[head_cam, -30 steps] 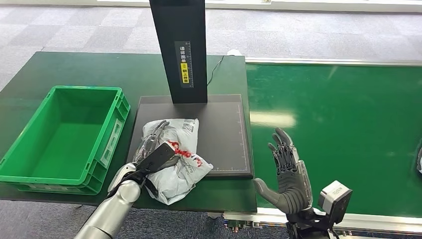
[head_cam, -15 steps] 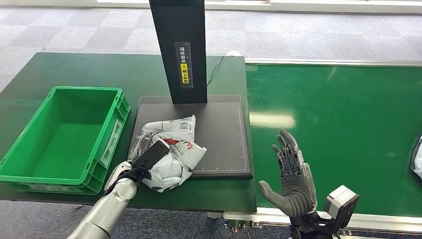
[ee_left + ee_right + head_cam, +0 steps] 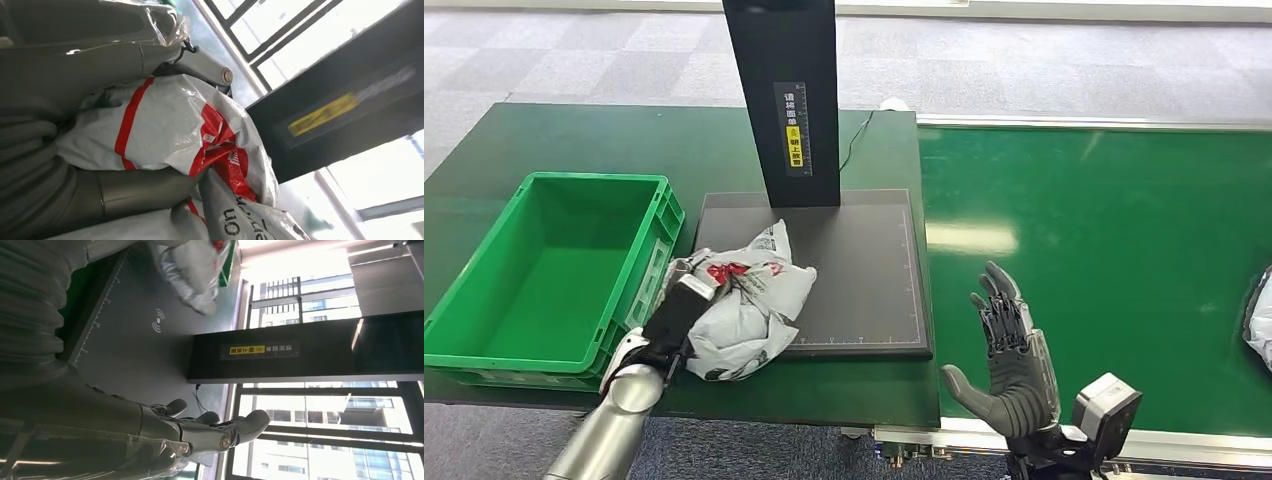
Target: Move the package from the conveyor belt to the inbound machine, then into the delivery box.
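Silver-armed and nearest the camera, the right hand (image 3: 1007, 350) stands upright at the near edge of the conveyor belt (image 3: 1104, 260), palm turned inward, fingers (image 3: 999, 300) spread and pointing up, thumb out to the side; it holds nothing. In the right wrist view the same fingers (image 3: 220, 430) lie loosely extended with nothing between them.

On the other side, the left arm reaches up from below over the front edge of the dark green surface (image 3: 724, 150), and the left hand (image 3: 679, 310) grips the package (image 3: 744, 300) from its near-left side. The left wrist view shows the thick thumb and the fingers (image 3: 125, 192) pressed into the crumpled plastic of the package (image 3: 170, 125), holding it firmly.

White plastic with red print, the package is bunched up, and its long axis runs diagonally, from the near-left corner of the inbound machine's black platform (image 3: 864, 270) up toward the far right. It overhangs the platform's front edge, just beside the green delivery box (image 3: 484, 300).

Farther back, the black column (image 3: 784, 100) of the inbound machine rises from the rear of the platform, with a yellow label on its face.
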You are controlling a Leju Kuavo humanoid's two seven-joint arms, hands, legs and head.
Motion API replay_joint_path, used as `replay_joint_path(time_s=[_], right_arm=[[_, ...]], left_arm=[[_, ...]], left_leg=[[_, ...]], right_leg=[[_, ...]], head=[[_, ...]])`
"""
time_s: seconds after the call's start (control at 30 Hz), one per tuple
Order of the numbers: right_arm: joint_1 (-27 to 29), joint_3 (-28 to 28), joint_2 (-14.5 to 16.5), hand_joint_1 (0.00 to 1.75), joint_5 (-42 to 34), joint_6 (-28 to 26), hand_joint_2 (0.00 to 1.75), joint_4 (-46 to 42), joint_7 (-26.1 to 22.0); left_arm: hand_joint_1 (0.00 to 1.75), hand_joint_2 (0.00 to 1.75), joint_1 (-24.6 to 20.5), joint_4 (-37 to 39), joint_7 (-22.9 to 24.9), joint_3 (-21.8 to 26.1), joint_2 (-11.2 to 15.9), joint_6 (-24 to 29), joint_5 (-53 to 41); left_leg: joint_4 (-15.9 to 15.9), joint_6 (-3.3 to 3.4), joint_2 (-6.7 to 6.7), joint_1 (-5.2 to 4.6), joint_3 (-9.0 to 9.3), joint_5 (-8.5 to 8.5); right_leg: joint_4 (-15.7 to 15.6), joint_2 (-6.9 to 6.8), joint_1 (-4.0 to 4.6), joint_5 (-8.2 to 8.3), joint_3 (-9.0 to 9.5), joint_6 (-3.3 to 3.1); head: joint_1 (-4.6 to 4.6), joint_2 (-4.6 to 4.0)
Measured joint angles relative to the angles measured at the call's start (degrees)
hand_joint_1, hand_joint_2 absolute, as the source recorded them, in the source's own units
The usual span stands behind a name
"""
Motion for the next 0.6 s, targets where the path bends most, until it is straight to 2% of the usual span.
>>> replay_joint_path(time_s=[0.13, 0.3, 0.43, 0.6], right_arm=[[0.44, -0.44, 0.13, 0.00, 0.23, 0.28, 1.75, 0.00, 0.06], [0.60, -1.33, 1.04, 0.00, 1.05, 1.09, 1.75, 0.00, 0.64], [0.60, -1.72, 1.93, 0.00, 1.65, 1.93, 1.75, -0.08, 0.92], [0.54, -2.38, 2.55, 0.00, 2.03, 2.97, 1.75, -0.11, 1.06]], left_arm=[[1.75, 1.75, 1.20, -11.31, -0.71, 4.09, 1.46, -2.57, 8.84], [1.75, 1.75, 1.68, -21.46, -0.82, 10.40, 2.78, -3.81, 12.77], [1.75, 1.75, 0.13, -24.91, 0.80, 15.38, 4.54, -3.07, 14.06], [1.75, 1.75, -3.10, -24.25, 4.42, 20.96, 7.88, -0.93, 11.69]], left_leg=[[-0.01, -0.01, 0.00, 0.01, -0.09, 0.00], [-0.01, -0.01, 0.01, 0.01, -0.09, 0.00], [-0.01, -0.01, 0.03, 0.01, -0.08, 0.01], [-0.01, -0.02, 0.05, 0.02, -0.07, 0.02]], right_leg=[[0.01, 0.01, 0.01, 0.00, -0.08, -0.01], [0.01, 0.00, 0.01, -0.01, -0.10, -0.01], [0.01, 0.00, 0.01, -0.01, -0.09, -0.02], [0.01, 0.01, 0.02, -0.01, -0.09, -0.02]], head=[[0.01, 0.00], [0.01, 0.00], [0.01, 0.00], [0.02, 0.00]])
